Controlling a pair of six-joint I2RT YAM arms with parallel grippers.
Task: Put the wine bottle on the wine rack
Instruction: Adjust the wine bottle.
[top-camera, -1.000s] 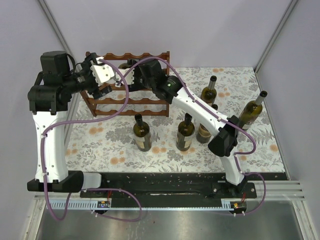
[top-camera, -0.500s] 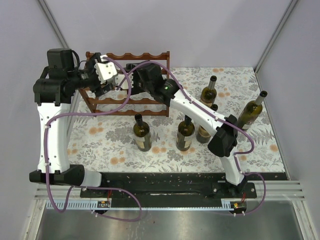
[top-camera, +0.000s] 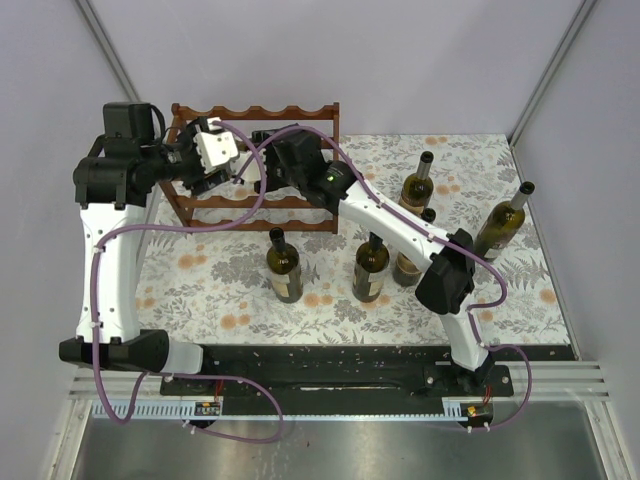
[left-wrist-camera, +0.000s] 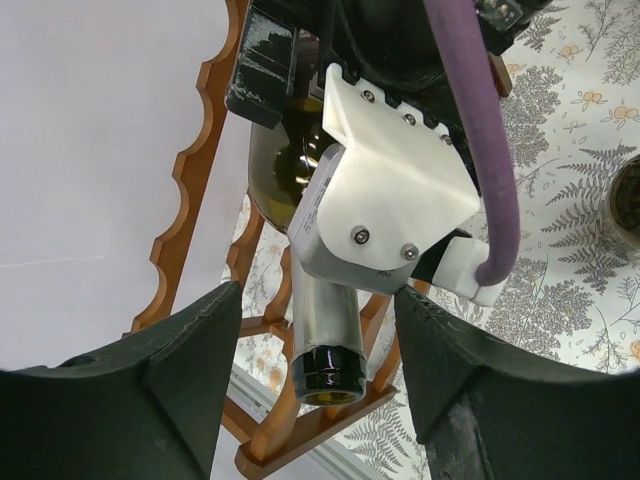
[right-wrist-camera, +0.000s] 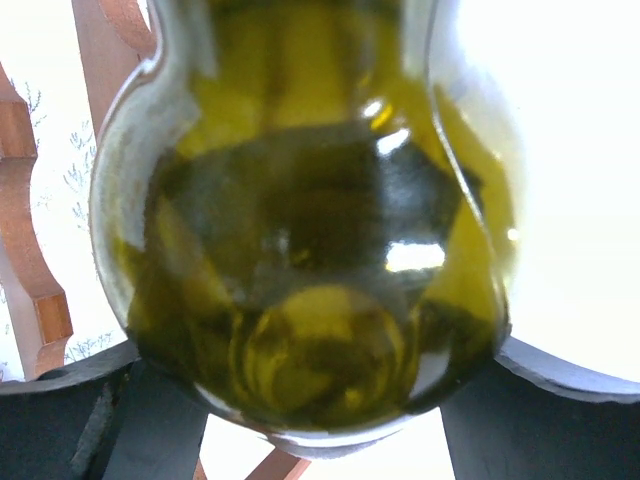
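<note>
wine bottle (right-wrist-camera: 310, 230) up against the upper tiers of the wine rack (top-camera: 290, 109), seating unclear. at left, left gripper (left-wrist-camera: 315, 295) spread either side of the neck, no contact visible. neck aimed left, base right, long axis roughly level. at right, right gripper (right-wrist-camera: 310, 405) clamped on the belly. likely heavy, rigid, slick, breakable glass; best gripped at the belly.

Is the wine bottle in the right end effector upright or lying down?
Lying down: the right end effector clamps the wine bottle, and the left wrist view shows its neck pointing sideways beside the wine rack.
</note>
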